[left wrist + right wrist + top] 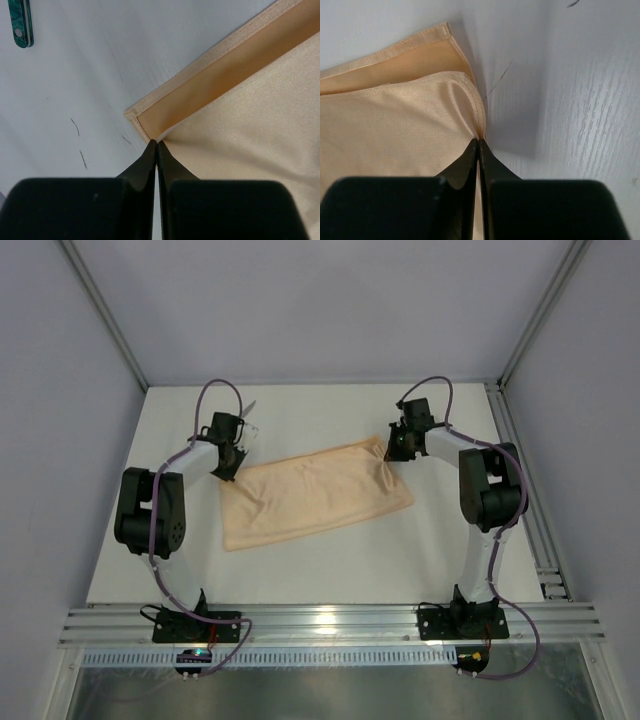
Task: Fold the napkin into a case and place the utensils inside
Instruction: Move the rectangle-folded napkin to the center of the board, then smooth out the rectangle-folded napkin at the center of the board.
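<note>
The peach-orange napkin lies folded double as a wide rectangle in the middle of the white table. My left gripper is shut on the upper layer's far left corner; the left wrist view shows the fingertips pinching it over the hemmed lower layer. My right gripper is shut on the far right corner, seen in the right wrist view at the upper layer's rounded edge. One dark green utensil handle lies on the table beyond the left corner. The other utensil does not show clearly.
A silver utensil tip shows behind the left wrist near the far edge. The table is white, with metal rails at the front and right and grey walls around.
</note>
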`<state>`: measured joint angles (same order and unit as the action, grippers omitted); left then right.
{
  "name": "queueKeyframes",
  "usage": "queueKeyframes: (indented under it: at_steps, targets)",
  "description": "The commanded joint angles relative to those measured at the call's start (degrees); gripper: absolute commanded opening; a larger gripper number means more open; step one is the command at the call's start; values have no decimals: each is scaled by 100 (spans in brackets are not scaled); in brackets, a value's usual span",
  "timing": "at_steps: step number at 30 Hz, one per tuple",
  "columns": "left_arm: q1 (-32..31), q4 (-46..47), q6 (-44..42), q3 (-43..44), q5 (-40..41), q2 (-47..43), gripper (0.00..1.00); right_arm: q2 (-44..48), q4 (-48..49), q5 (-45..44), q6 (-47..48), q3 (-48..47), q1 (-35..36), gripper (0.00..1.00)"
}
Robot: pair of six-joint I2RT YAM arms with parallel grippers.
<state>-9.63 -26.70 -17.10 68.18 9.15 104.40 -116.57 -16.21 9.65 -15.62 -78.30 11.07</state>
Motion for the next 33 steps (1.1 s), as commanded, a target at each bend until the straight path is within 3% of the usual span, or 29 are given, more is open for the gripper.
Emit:
queueKeyframes:
  at_steps: [1, 12, 14, 16, 22, 29, 33]
  targets:
    - [31, 60, -135, 20, -80, -139, 0, 432, -216, -191, -116, 517, 44, 4]
    - [22, -45, -487, -323, -625, -622, 0, 2428, -14, -132, -530, 2758, 326, 4]
    - [22, -63, -540, -323, -581, -596, 0, 2473, -84, -69, -539, 2733, 317, 33]
    - [22, -20, -575, -323, -511, -535, 0, 2315, -242, -260, -460, 2400, 291, 47]
    - [22, 33, -522, -262, -405, -324, 0, 1744, -541, -939, -161, 1196, 202, 42]
    - [14, -37, -513, -288, -502, -412, 0, 1304, -533, -684, -82, 1142, 203, 29]
    - [22, -72, -496, -253, -502, -377, 0, 1330, -515, -543, -64, 1203, 203, 28]
